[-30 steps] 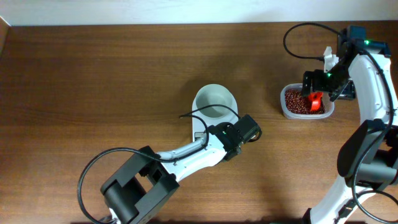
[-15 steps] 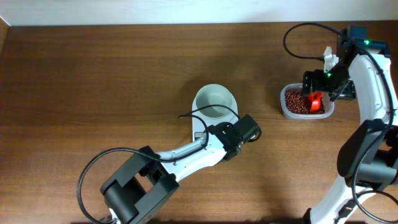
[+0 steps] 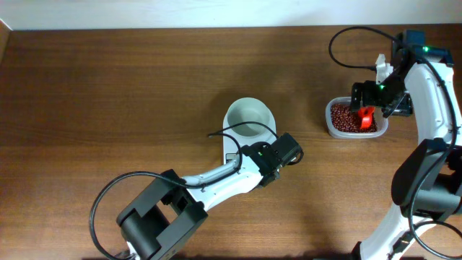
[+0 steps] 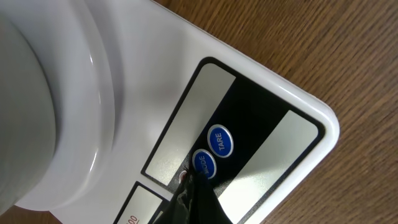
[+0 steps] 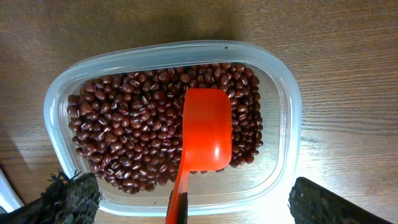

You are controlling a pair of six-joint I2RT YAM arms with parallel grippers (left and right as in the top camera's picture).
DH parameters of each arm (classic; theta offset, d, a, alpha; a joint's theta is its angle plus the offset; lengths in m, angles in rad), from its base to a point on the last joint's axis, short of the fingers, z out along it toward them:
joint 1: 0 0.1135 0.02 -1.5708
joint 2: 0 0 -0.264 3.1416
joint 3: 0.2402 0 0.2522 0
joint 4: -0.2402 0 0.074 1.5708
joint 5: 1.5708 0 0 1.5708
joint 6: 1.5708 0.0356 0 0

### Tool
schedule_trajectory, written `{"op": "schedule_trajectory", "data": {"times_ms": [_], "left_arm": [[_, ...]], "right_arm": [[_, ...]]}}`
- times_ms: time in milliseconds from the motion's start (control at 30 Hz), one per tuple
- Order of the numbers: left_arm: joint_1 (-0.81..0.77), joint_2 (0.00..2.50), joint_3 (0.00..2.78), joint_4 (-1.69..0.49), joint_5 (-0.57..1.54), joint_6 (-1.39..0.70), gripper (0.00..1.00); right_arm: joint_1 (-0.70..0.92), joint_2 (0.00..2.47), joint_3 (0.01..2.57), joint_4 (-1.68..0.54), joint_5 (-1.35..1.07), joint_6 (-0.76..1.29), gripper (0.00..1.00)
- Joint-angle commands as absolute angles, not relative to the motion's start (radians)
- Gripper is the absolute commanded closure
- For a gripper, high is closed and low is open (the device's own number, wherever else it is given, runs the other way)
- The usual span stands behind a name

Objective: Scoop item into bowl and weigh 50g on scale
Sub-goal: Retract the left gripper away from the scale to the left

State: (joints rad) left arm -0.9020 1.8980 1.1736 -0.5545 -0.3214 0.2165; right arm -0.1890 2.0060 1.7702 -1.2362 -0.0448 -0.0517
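Observation:
The white bowl (image 3: 250, 117) stands on the white scale (image 4: 267, 106), with its wall (image 4: 56, 106) filling the left of the left wrist view. My left gripper (image 4: 194, 186) is shut, and its dark tip rests on the scale's front panel right beside the blue MODE button (image 4: 204, 163). The TARE button (image 4: 220, 140) lies just beyond. Dark reddish-brown beans (image 5: 130, 137) fill a clear plastic tub (image 5: 283, 93), and an empty orange-red scoop (image 5: 208, 130) lies on them. My right gripper (image 5: 205, 205) hangs open over the tub's near edge, one finger on each side of the scoop's handle.
The tub (image 3: 354, 119) sits at the right of the brown wooden table (image 3: 108, 94), well apart from the scale. A pale wall edge runs along the table's far side. Black cables loop beside both arms.

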Motion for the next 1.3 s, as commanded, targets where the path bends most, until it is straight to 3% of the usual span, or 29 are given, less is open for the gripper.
{"op": "schedule_trajectory", "data": {"times_ms": [0,533,933,1100,1267], "left_arm": [[-0.891,1.919,1.172,-0.562,-0.313,0.199,1.0],[-0.886,1.949,1.196,-0.571,-0.329,0.208,1.0],[-0.859,1.499,1.241,-0.647,-0.265,0.156,1.0],[-0.591,1.296,1.241,-0.62,-0.265,-0.068,1.0],[-0.112,1.34,1.241,-0.456,-0.265,-0.224,1.0]], "right_arm": [[-0.19,2.018,1.77,-1.237,-0.04,-0.045,0.01],[-0.19,2.018,1.77,-1.237,-0.04,-0.045,0.01],[-0.19,2.018,1.77,-1.237,-0.04,-0.045,0.01],[-0.19,2.018,1.77,-1.237,-0.04,-0.045,0.01],[-0.19,2.018,1.77,-1.237,-0.04,-0.045,0.01]]}}
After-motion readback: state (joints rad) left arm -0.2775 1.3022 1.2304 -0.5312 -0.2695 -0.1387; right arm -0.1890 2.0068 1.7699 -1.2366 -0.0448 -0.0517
